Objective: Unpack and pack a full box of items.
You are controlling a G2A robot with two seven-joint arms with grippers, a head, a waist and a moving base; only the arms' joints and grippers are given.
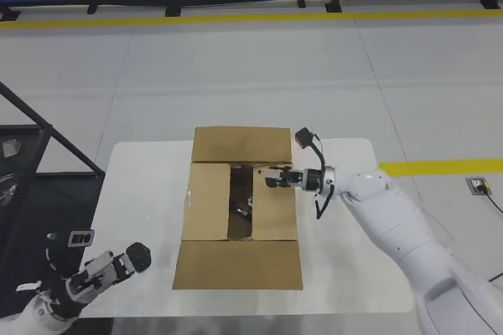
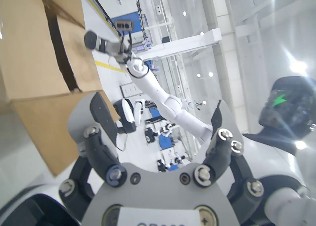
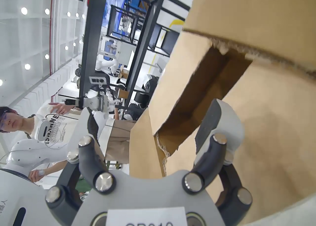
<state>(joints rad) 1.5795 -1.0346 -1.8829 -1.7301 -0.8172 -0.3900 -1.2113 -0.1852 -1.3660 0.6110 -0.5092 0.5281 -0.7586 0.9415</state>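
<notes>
A brown cardboard box (image 1: 239,264) stands mid-table with its outer flaps folded flat outward. Between its two inner flaps a dark gap (image 1: 241,205) shows some small items inside, too dim to name. My right gripper (image 1: 272,177) hangs open at the top edge of the right inner flap. In the right wrist view the right gripper (image 3: 153,113) has its fingers spread, and the flap's torn edge (image 3: 158,138) lies between them. My left gripper (image 1: 138,255) is open and holds nothing, near the table's front left corner, apart from the box (image 2: 29,51); its fingers (image 2: 101,113) stand wide.
The white table (image 1: 142,176) has bare room left and right of the box. The small grey camera on my left arm is just off its left edge. A black metal frame (image 1: 33,126) stands beyond the table's left side.
</notes>
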